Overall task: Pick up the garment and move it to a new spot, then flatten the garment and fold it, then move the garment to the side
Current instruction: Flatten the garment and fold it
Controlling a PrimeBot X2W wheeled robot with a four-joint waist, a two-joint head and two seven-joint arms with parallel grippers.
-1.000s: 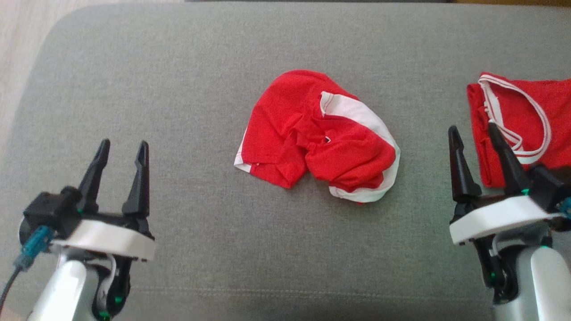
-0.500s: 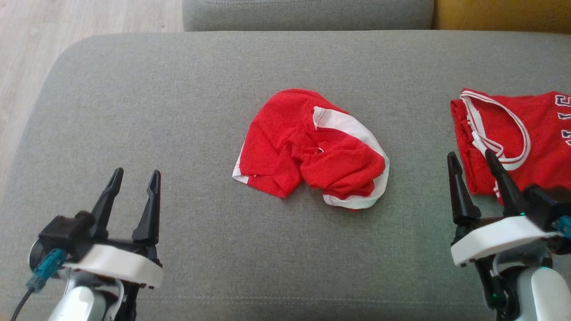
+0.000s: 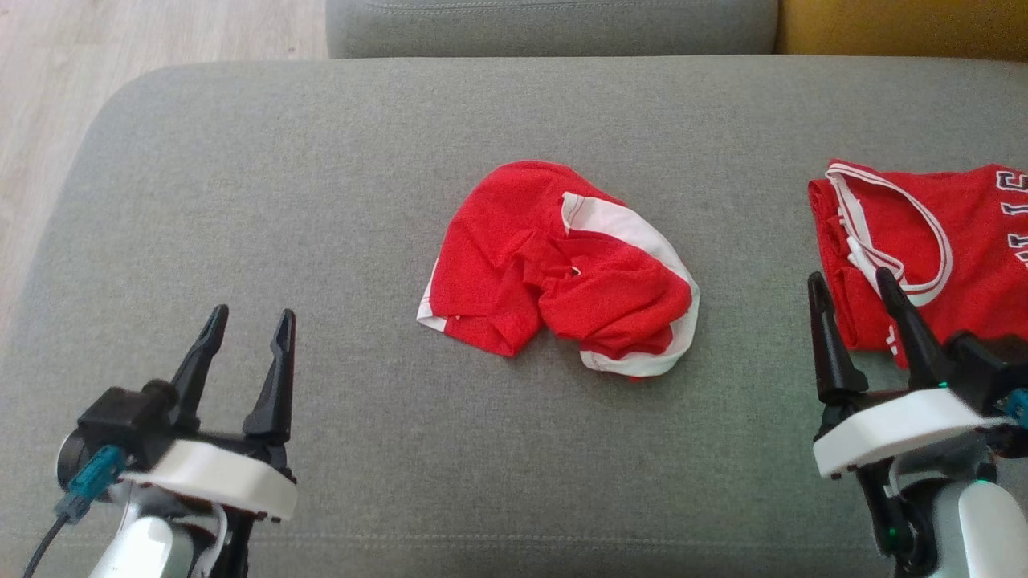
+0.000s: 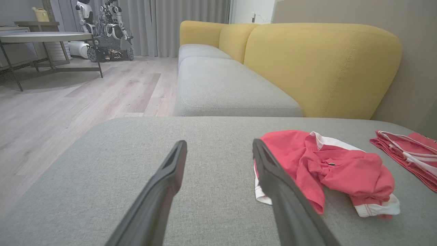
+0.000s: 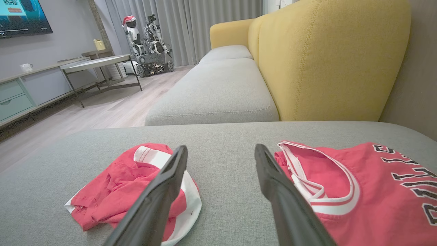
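Note:
A crumpled red garment (image 3: pixel 554 269) with white trim lies bunched in the middle of the grey cushion (image 3: pixel 321 201); the left wrist view has the garment (image 4: pixel 327 167) at right, the right wrist view has the garment (image 5: pixel 126 188) at lower left. My left gripper (image 3: pixel 249 321) hovers open at the lower left, well short of the garment, nothing between its fingers. My right gripper (image 3: pixel 851 285) stands open at the lower right, empty, beside the edge of a folded red jersey (image 3: pixel 923 241).
The folded red jersey (image 5: pixel 358 191) with white-trimmed neckline and dark lettering lies at the cushion's right. Beyond are another grey seat cushion (image 4: pixel 225 89) and a yellow backrest (image 4: pixel 321 65). Wooden floor (image 3: pixel 48 120) borders the cushion's left edge; a table (image 5: pixel 99 65) stands farther off.
The camera tilted, so the whole picture shifted down and the far cushion came into view. Both grippers stay open and the garment lies unmoved.

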